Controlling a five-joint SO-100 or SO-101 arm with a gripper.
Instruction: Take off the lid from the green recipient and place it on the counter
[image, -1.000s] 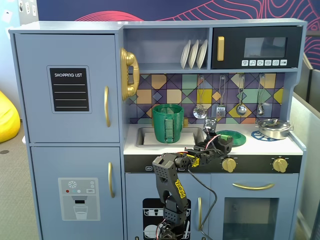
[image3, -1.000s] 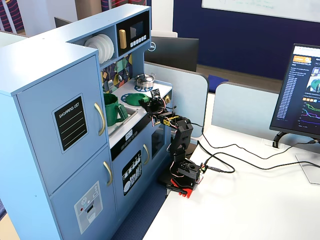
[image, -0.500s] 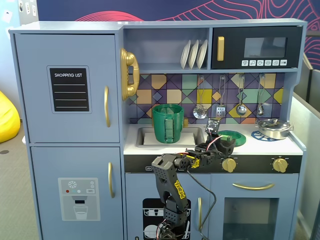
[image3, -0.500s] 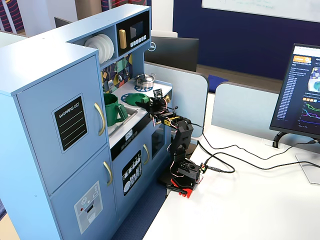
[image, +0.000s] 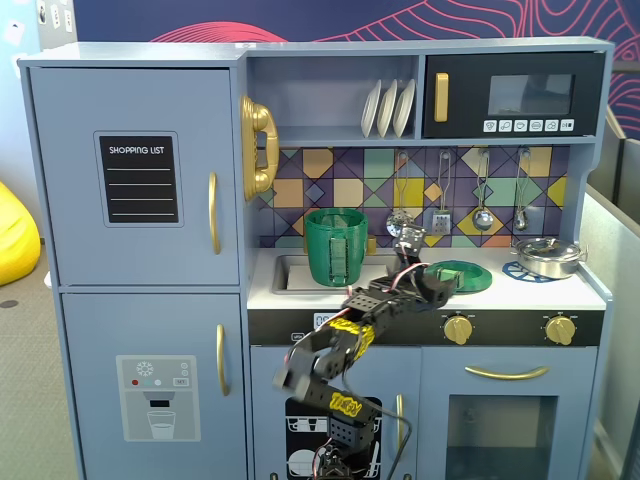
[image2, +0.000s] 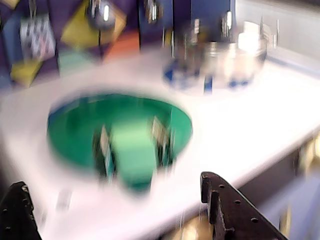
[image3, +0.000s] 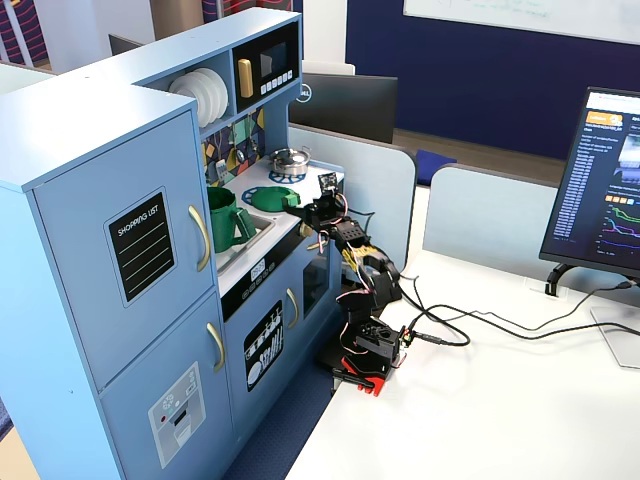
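The green lid (image: 462, 275) lies flat on the white counter (image: 560, 293), strap handle up, to the right of the sink. It lies left of centre in the blurred wrist view (image2: 120, 132) and also shows in the other fixed view (image3: 283, 198). The tall green recipient (image: 337, 247) stands uncovered in the sink recess (image3: 225, 220). My gripper (image: 436, 281) is at the lid's front left edge. In the wrist view its gripper (image2: 112, 181) has black jaws wide apart with nothing between them, just in front of the lid.
A shallow silver pan (image: 548, 257) sits on a blue burner ring at the counter's right end (image2: 225, 60). Utensils hang on the tiled back wall. The arm's base (image3: 365, 350) stands on a white desk beside the toy kitchen, with cables trailing right.
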